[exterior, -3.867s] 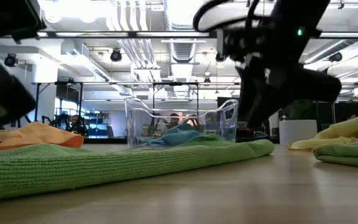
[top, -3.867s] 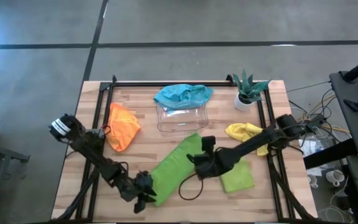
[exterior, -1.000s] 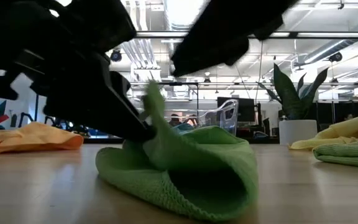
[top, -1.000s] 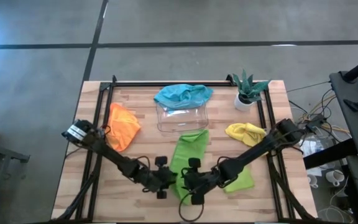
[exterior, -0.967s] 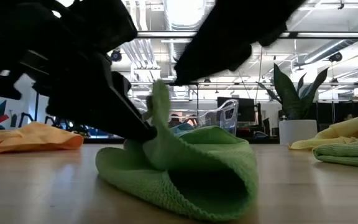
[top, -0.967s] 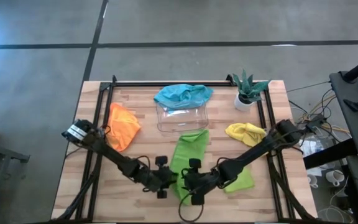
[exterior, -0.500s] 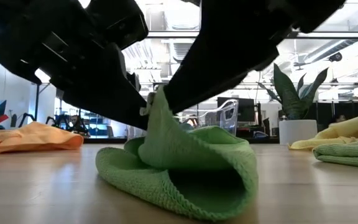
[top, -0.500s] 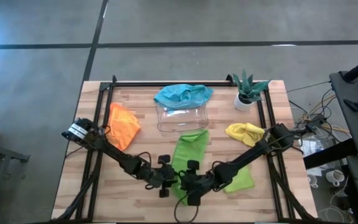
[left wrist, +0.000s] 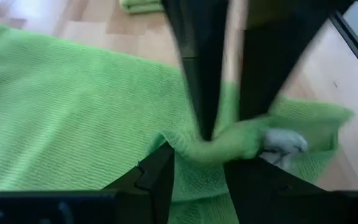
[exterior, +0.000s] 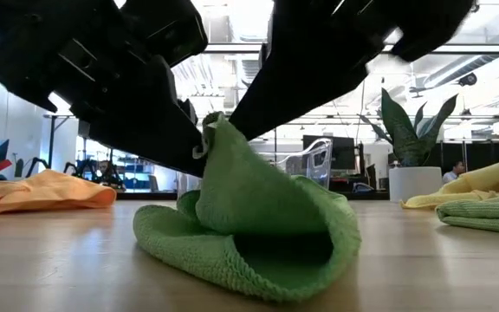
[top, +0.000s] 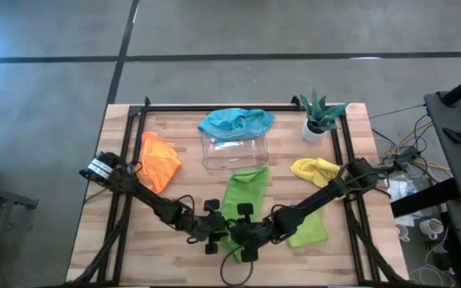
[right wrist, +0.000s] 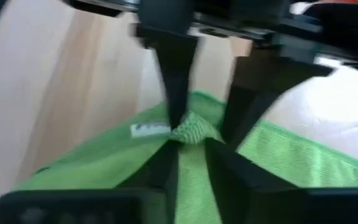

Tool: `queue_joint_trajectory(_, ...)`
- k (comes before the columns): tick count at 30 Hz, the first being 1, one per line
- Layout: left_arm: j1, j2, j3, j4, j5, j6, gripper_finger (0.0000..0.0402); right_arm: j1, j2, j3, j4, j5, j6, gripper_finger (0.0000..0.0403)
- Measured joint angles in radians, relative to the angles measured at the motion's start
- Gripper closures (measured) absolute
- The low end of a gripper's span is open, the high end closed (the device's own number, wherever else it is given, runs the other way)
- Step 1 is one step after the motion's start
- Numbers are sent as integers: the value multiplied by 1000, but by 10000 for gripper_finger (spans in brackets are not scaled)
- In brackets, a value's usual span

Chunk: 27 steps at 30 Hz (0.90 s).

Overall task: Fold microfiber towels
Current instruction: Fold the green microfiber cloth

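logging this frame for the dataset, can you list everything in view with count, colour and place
lime green towel: 1, half folded, table middle, its near edge lifted
second lime green towel: 1, folded, right of it, partly under the right arm
orange towel: 1, left side
teal towel: 1, draped over the tray's far rim
yellow towel: 1, right side
tray: 1, clear, far middle
potted plant: 1, green in white pot, far right corner
table: 1, wooden
left gripper: dark, part open at the lifted edge
right gripper: dark, meeting it there

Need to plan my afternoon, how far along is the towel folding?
Done: one lime towel lies folded. In hand: the right tool is closing on the second lime towel's near edge, the left is part open. Left: orange, yellow and teal towels lie crumpled.
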Motion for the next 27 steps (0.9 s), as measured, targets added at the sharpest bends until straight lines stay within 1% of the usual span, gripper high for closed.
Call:
queue_joint_trajectory(2,0,-5,-1,-12,27,-1,281,0,0,0,0,0,0,372)
queue_joint_trajectory(3,0,-10,-1,-19,49,-3,281,0,0,0,0,0,-2,383)
queue_joint_trajectory(7,-5,-59,3,-137,166,-36,281,3,0,0,-11,-1,-1,392)
queue_joint_trajectory(8,-11,-74,2,-169,181,-54,281,2,0,0,-20,0,0,393)
queue_joint_trajectory(10,-18,-91,-3,-198,172,-59,281,1,0,-1,-32,0,0,394)
queue_joint_trajectory(13,-18,-87,-11,-199,84,-60,281,-3,0,-1,-36,0,1,394)
queue_joint_trajectory(14,-11,-77,-11,-190,69,-61,281,-3,0,-1,-40,0,3,394)
queue_joint_trajectory(17,9,-60,-11,-179,83,-63,281,-5,0,-1,-56,0,7,394)
queue_joint_trajectory(19,17,-56,-10,-171,155,-63,281,-5,0,-1,-66,0,8,394)
queue_joint_trajectory(22,19,-56,-11,-170,334,-62,281,-5,0,-1,-98,0,8,394)
queue_joint_trajectory(23,18,-56,-11,-170,376,-62,281,-5,0,-1,-104,0,8,394)
queue_joint_trajectory(25,18,-56,-11,-171,446,-63,281,-6,0,-1,-107,0,8,394)
queue_joint_trajectory(27,19,-56,-11,-178,491,-90,281,-7,0,-1,-108,0,8,394)
